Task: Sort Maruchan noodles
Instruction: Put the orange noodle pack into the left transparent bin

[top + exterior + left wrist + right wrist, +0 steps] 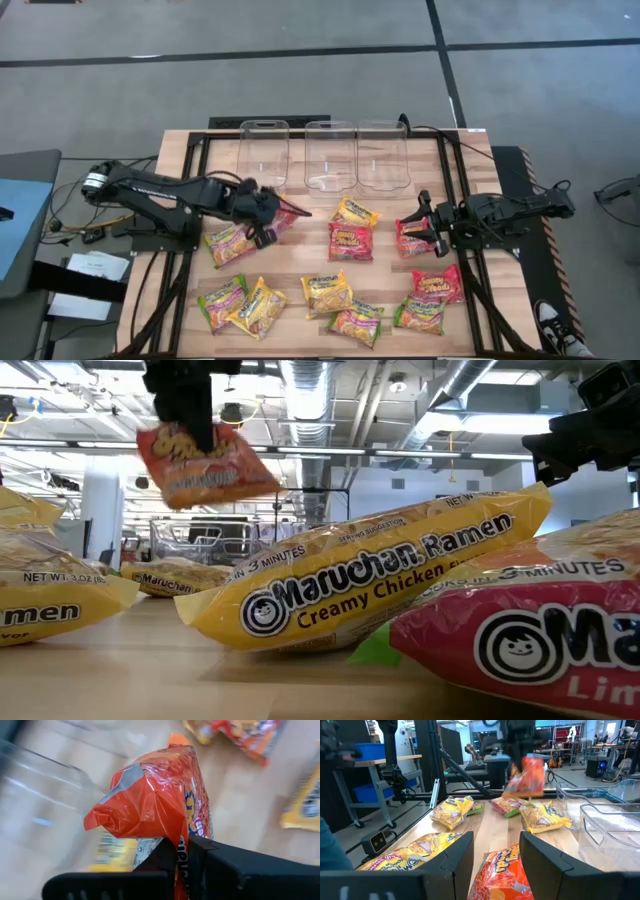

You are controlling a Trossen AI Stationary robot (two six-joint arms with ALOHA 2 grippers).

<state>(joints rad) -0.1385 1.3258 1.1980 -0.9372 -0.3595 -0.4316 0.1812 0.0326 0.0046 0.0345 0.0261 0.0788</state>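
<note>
My left gripper [268,218] is shut on a red-orange noodle packet [287,214], held in the air in front of the left clear bin [264,150]. The packet also shows in the low view [203,462] and the left wrist view [155,800]. My right gripper [500,855] is open at the table's right. Its fingers are held well above another red-orange packet [501,872] that lies flat on the table [412,240]. Several yellow, red and green-and-pink packets lie flat across the table's middle and near side. My left gripper pinches the red-orange packet between its two fingers [165,857] at one crumpled end [181,845]. The fingers come from above [190,405]. The packet hangs below them, tilted and lifted clear of the table.
Three clear bins stand in a row at the far edge: left, middle [330,152] and right [382,152]. A yellow packet [355,212] and a red one [350,242] lie between the grippers. More packets [327,292] lie toward the near edge.
</note>
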